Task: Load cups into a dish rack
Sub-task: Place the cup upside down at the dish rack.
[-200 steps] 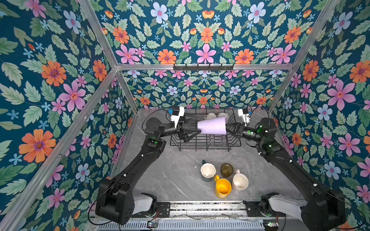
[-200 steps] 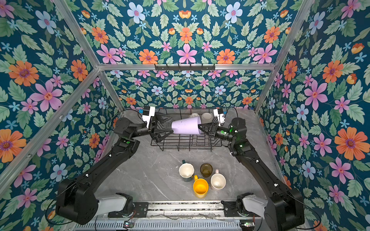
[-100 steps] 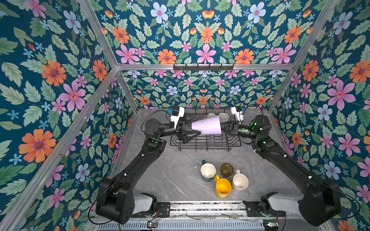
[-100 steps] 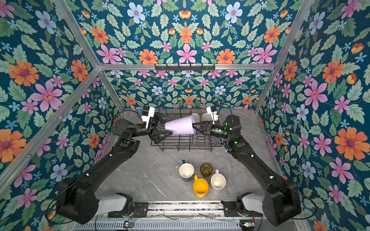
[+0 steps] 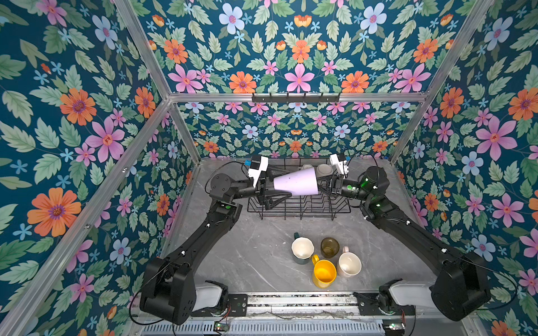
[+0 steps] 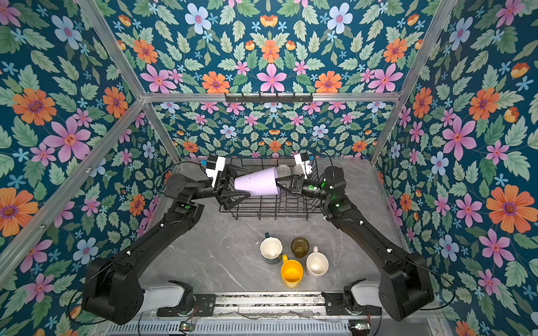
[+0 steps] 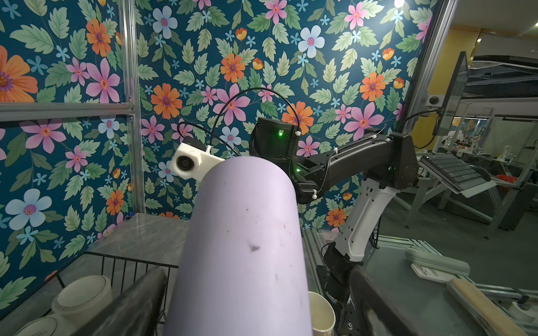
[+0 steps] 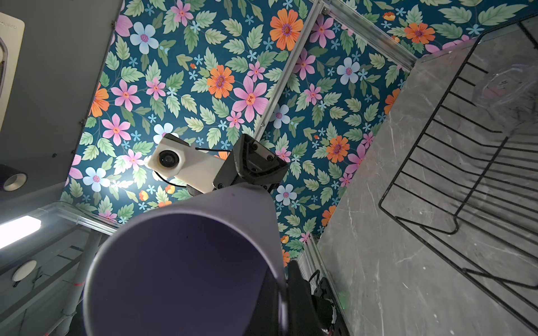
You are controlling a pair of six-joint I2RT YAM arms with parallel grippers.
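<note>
1. Find the lilac tumbler (image 5: 295, 182) hanging level above the dish rack (image 5: 300, 210) at the 12 o'clock end of the tabletop (image 5: 247, 256), mouth toward 3 o'clock, narrow base toward 9 o'clock.
2. Treat the right pincer (image 5: 322, 186) as the sole grip for now: clamped tight on the rim at the 3 o'clock end, a finger (image 8: 300, 293) against the wall in the right wrist view.
3. Read the left pincer (image 5: 275, 187) as spread wide, fingers (image 7: 134, 304) flanking the base without pressing; probably a handover from right to left.
4. Close the left pincer squarely across the base, well up the body, to guard against sliding off the taper.
5. Release the right side only after a firm left hold; otherwise risk a fall onto the two pale cups (image 5: 324, 169) already upturned at the rack's 12 o'clock side.
6. Then tip mouth-down and lower between the prongs, clear of those cups.
7. Leave for later the dark green mug (image 5: 302, 249), olive-brown glass (image 5: 329, 247), yellow mug (image 5: 323, 272) and pale pink mug (image 5: 348, 263) grouped near 5 o'clock.
</note>
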